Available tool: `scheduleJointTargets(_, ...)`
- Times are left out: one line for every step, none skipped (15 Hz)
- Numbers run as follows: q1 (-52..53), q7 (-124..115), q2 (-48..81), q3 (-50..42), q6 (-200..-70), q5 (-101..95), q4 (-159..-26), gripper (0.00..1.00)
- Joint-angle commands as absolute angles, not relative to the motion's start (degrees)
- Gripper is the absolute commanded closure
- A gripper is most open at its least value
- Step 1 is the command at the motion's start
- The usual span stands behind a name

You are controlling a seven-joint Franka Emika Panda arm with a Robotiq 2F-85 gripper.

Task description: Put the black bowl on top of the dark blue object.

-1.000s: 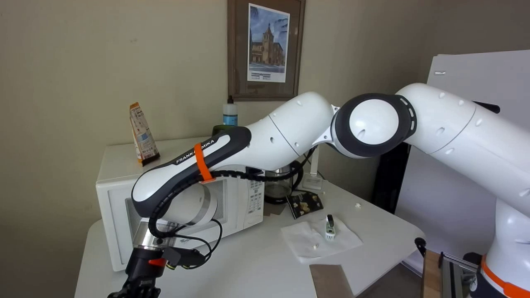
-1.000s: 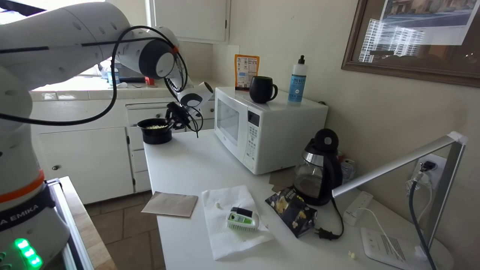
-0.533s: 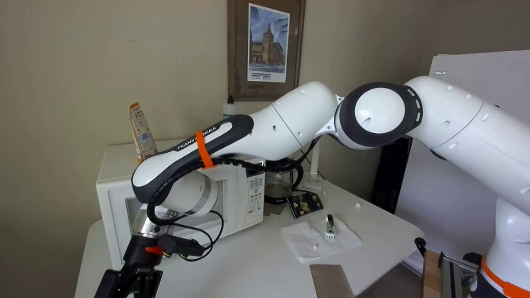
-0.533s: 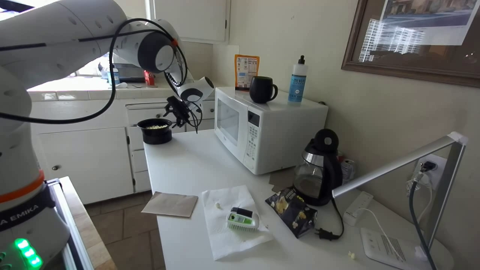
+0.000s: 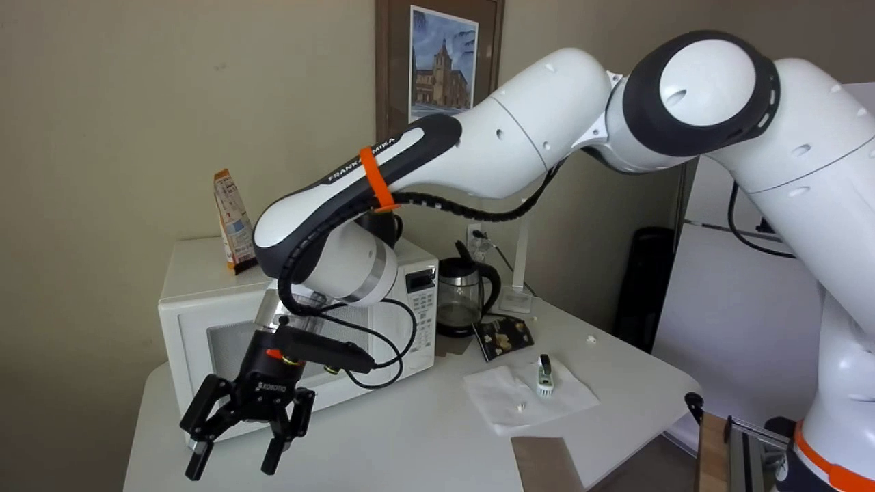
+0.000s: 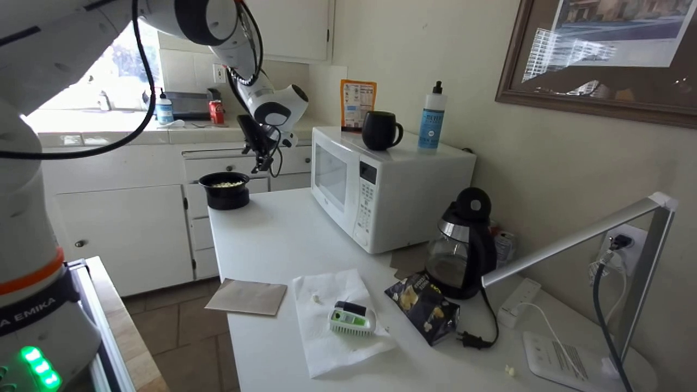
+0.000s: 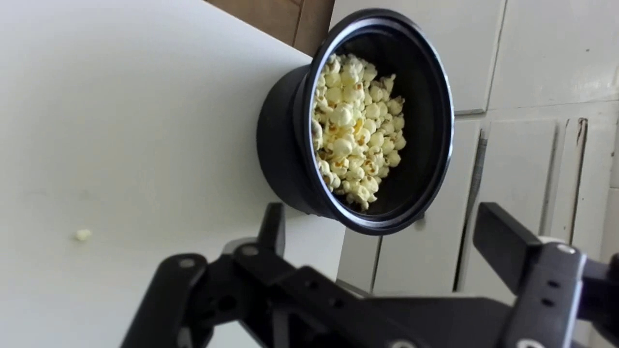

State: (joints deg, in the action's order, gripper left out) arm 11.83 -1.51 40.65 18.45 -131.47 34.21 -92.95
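Hovering near microwave [image 6: 419, 201], jaws spread wide, gripping nothing; black bowl [image 6: 228, 199], holding popcorn [image 7: 358, 128], stands upright at corner of tabletop [image 6: 272, 245], close to jaws; mug [image 6: 378, 131], pouch [image 6: 358, 102] and bottle [image 6: 431, 125] stand on microwave; kettle [image 6: 457, 233] beside it, packet [image 6: 426, 309] by kettle's foot; brush [image 6: 353, 320] lies on paper towel [image 6: 340, 356]; brown paper [image 6: 248, 296] juts past tabletop edge.

Beige wall [image 6: 468, 71], tiled floor [image 6: 199, 324] — the window [image 6: 117, 71] glares (almost white).
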Motion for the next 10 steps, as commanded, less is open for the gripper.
scheduleJointTargets(14.1,-12.2,28.2,15.6,-134.8,33.6,-106.8,0.00)
scheduleJointTargets(14.6,-15.3,24.9,14.8,-135.1,33.0,-109.8,0.00)
scheduleJointTargets(15.0,-18.2,21.7,13.9,-134.7,31.9,-112.5,0.00)
scheduleJointTargets(15.4,-21.2,18.3,13.2,-134.4,30.7,-115.4,0.00)
scheduleJointTargets(15.7,-24.1,15.1,12.3,-133.7,28.8,-118.1,0.00)
scheduleJointTargets(15.9,-27.3,11.8,11.6,-133.1,26.6,-120.4,0.00)
scheduleJointTargets(15.9,-30.5,8.4,10.7,-131.9,23.8,-122.5,0.00)
scheduleJointTargets(16.0,-33.7,5.1,10.1,-130.8,20.5,-124.5,0.00)
scheduleJointTargets(14.8,-28.0,13.2,12.1,-132.1,24.7,-117.7,0.00)
scheduleJointTargets(14.8,-30.4,10.0,11.6,-131.5,22.8,-119.9,0.00)
